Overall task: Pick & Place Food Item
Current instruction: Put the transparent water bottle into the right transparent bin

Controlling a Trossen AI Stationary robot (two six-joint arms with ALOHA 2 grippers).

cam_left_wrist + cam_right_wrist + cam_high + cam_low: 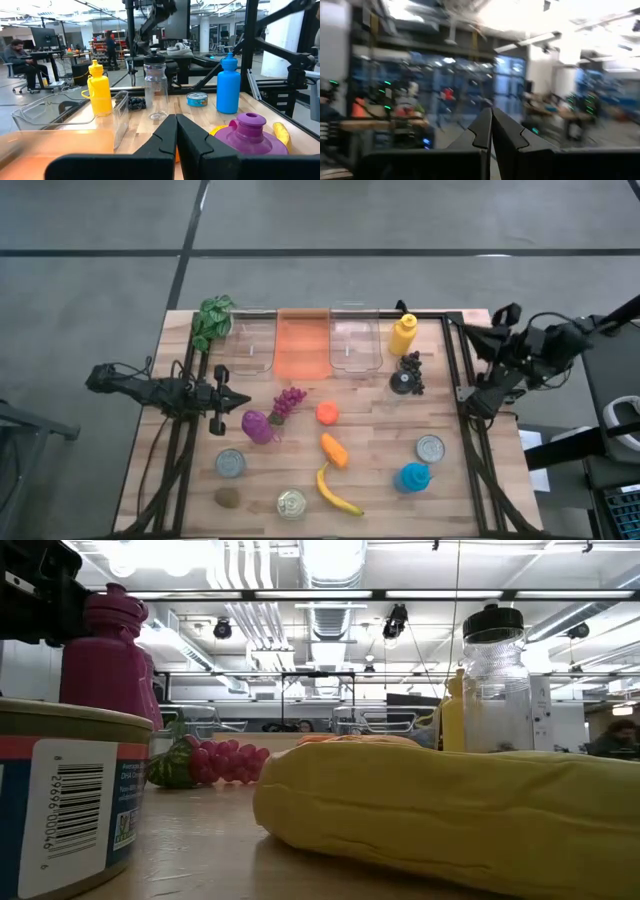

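Taking the orange bin (301, 345) at the table's far edge as the landmark, the nearest things to the camera side are the banana (335, 492) and a tin can (291, 503), well short of the bin; a step closer to it lie the carrot (334, 450), then the orange fruit (327, 414) and the purple grapes (288, 404) just in front of it. The left gripper (240, 400) hangs beside the purple bottle (256, 425), short of the bin and to its left, its fingers pressed together and holding nothing. The right gripper (462, 393) is moving, off to the bin's right, likewise pinched closed and empty. No food is picked yet, so this looks like the approach; next the right fingers must part and descend over one item
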